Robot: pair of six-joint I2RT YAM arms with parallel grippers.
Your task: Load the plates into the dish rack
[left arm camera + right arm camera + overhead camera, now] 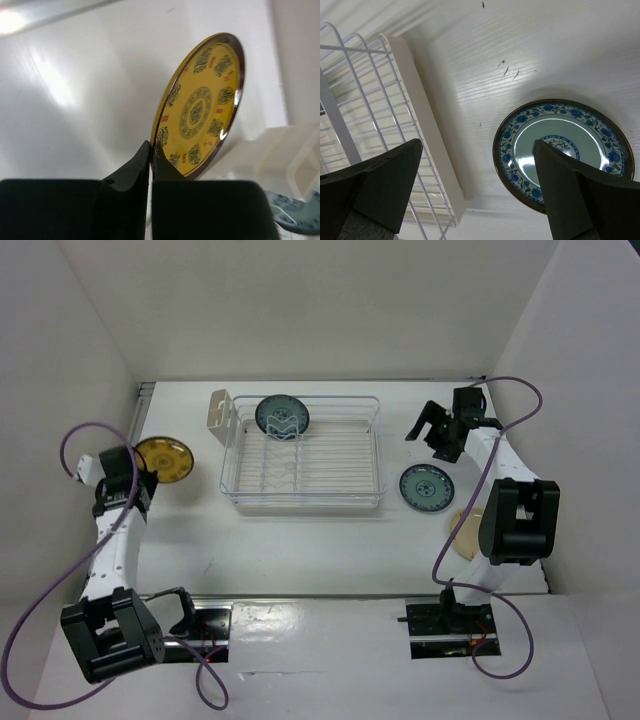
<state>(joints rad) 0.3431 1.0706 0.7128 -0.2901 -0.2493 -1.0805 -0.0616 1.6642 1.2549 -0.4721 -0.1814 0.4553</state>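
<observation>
White tabletop between pale walls. Left of the dish rack, the left gripper pinches an amber plate by its rim. The right gripper gapes wide above a blue-patterned plate lying flat beside the rack; a teal plate stands inside

One plate sits in the dish rack, another plate beside it.
</observation>
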